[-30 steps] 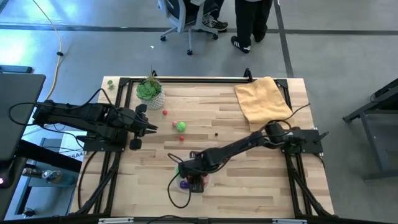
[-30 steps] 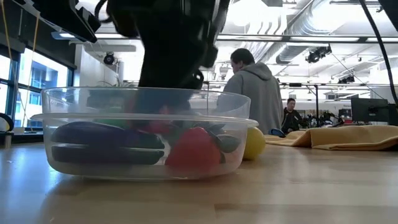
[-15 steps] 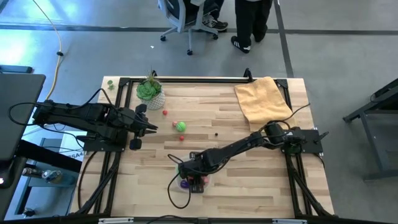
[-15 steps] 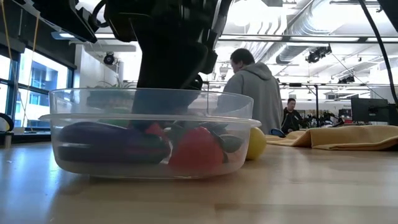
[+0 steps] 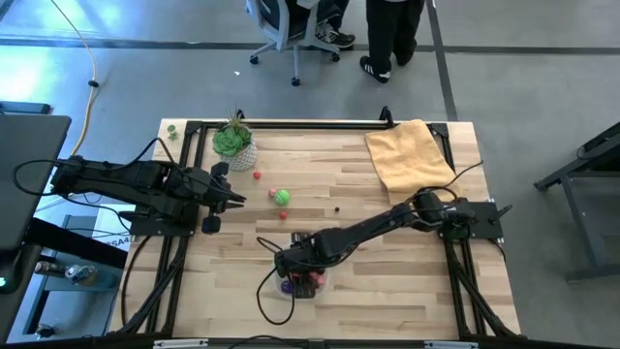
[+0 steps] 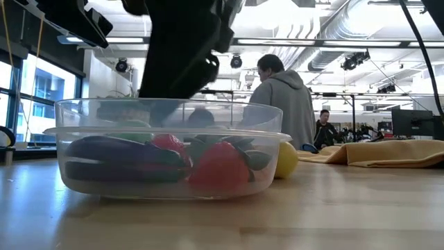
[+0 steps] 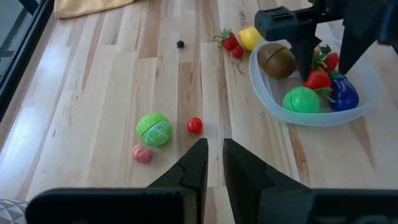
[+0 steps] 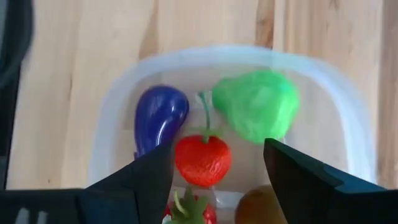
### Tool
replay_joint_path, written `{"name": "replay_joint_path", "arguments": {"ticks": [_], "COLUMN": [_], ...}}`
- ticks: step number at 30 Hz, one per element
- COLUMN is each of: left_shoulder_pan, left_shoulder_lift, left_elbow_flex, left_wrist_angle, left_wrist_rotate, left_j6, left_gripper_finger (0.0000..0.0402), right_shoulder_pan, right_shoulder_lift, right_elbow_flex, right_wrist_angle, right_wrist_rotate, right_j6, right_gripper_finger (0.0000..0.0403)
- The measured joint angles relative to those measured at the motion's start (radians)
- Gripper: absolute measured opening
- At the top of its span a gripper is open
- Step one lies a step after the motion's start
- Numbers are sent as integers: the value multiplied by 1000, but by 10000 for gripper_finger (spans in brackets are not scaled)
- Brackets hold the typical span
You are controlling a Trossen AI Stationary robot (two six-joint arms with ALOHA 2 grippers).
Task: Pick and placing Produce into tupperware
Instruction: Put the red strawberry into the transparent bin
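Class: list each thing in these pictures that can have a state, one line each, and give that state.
Clear plastic tupperware tub: lidless, partly filled.
Purple toy eggplant: lying inside the tub.
Red toy strawberry: inside the tub, between the open fingers, not gripped.
Green toy pear: inside the tub.
Yellow toy lemon: outside the tub.
Right gripper: open, above the tub.
Left gripper: shut, empty.

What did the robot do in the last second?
The right hand opened over the tupperware and lifted a little, leaving the strawberry lying inside with the eggplant. The left hand stayed put, shut, and the loose produce on the table did not move.
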Motion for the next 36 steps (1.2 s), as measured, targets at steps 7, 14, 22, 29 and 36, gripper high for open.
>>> {"name": "replay_joint_path", "arguments": {"ticks": [7,14,22,29,36], "left_shoulder_pan": [0,0,0,0,0], "left_shoulder_lift": [0,0,0,0,0], "left_elbow_flex": [0,0,0,0,0], "left_wrist_angle": [0,0,0,0,0], "left_wrist_rotate": [0,0,0,0,0], "left_j6": [0,0,0,0,0], "left_gripper_finger": [40,40,40,40,40], "right_shoulder_pan": [42,100,132,145,150], "right_shoulder_lift": [0,1,4,4,4], "right_elbow_flex": [-1,-1,-1,-1,-1], "right_wrist_angle": [-41,-69,-73,-45,-18], "right_wrist_rotate": [48,122,134,99,94], "right_j6": [-23,-46,-46,-82,-91], "right_gripper_finger": [238,238,238,238,238]}}
